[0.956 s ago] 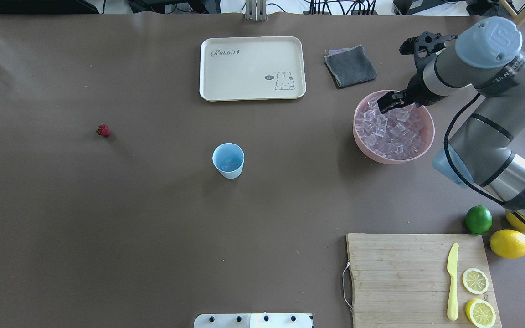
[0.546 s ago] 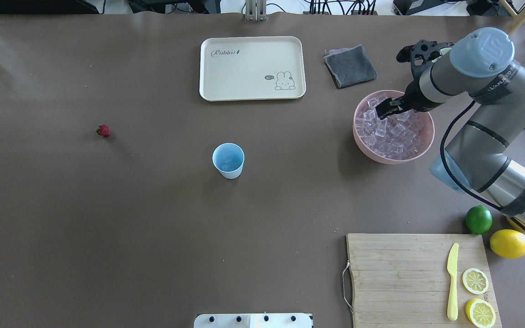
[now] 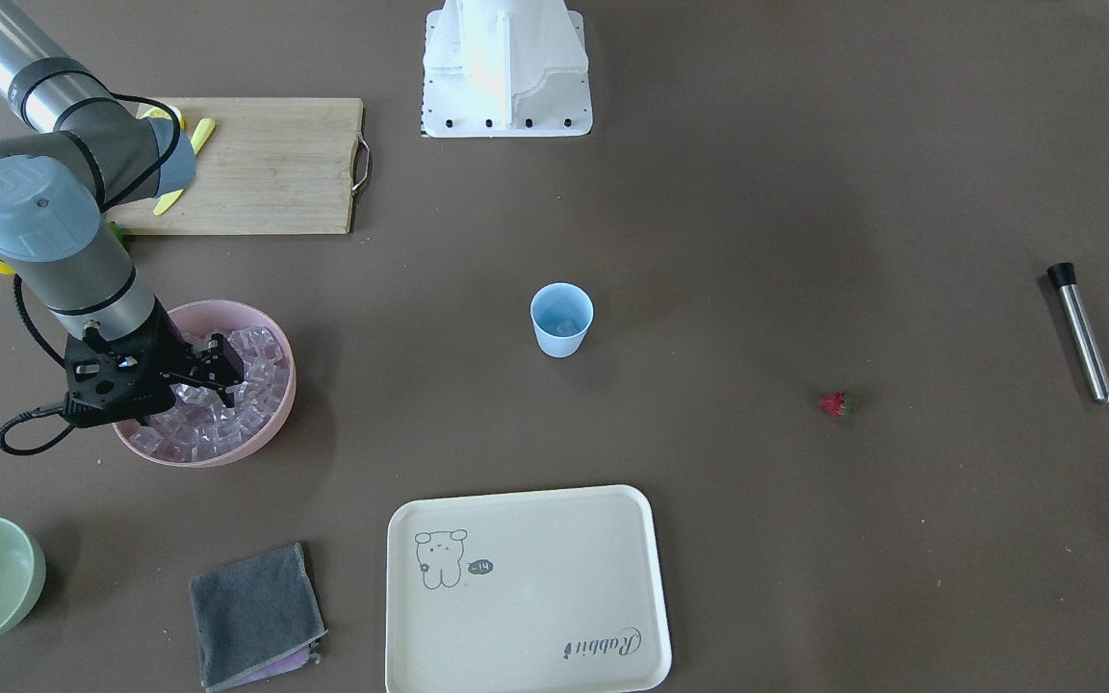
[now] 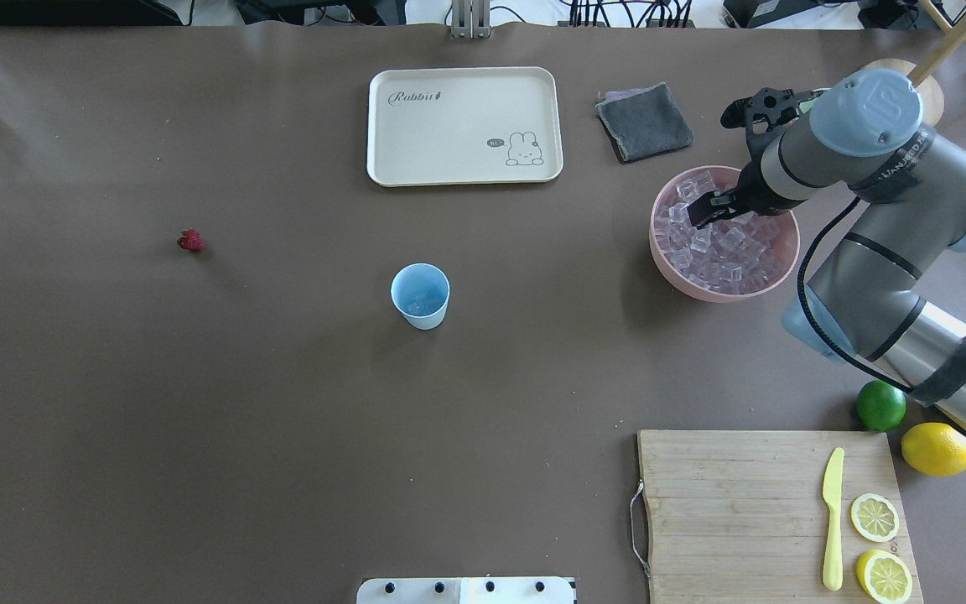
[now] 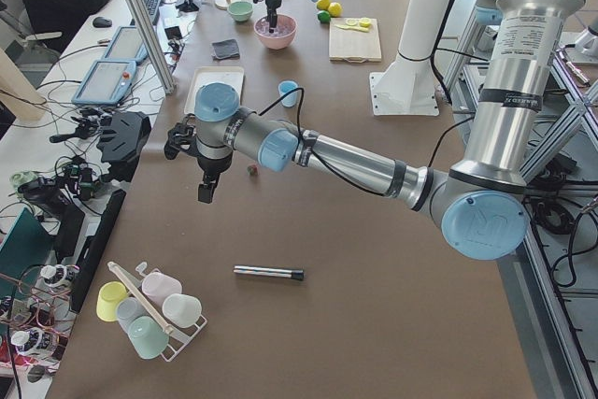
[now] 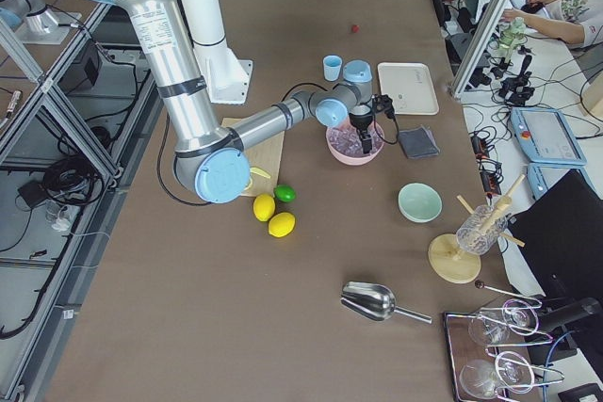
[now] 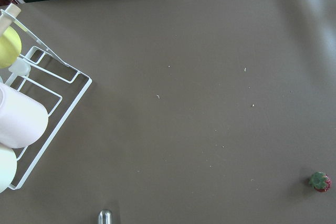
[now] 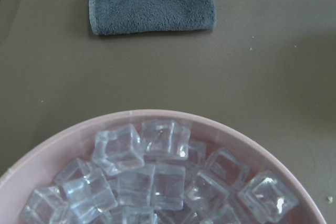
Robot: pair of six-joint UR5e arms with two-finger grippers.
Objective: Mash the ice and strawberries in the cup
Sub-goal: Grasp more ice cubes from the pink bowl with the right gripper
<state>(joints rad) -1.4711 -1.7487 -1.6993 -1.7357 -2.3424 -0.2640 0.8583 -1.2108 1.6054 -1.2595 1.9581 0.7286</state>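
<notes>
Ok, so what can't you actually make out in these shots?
- Right tool: whether it grips any ice. In the overhead and front views its dark fingers merge with the cubes in the pink bowl, and its wrist camera shows no fingers.
- Left tool: open or shut. Only the left side view shows it, and it is small there.
- Cup: what is inside. It is pale and too small overhead.

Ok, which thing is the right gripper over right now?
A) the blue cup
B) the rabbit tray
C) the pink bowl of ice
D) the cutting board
C: the right gripper hangs over the ice inside the rim of the pink bowl, well apart from the cup at mid-table.
</notes>
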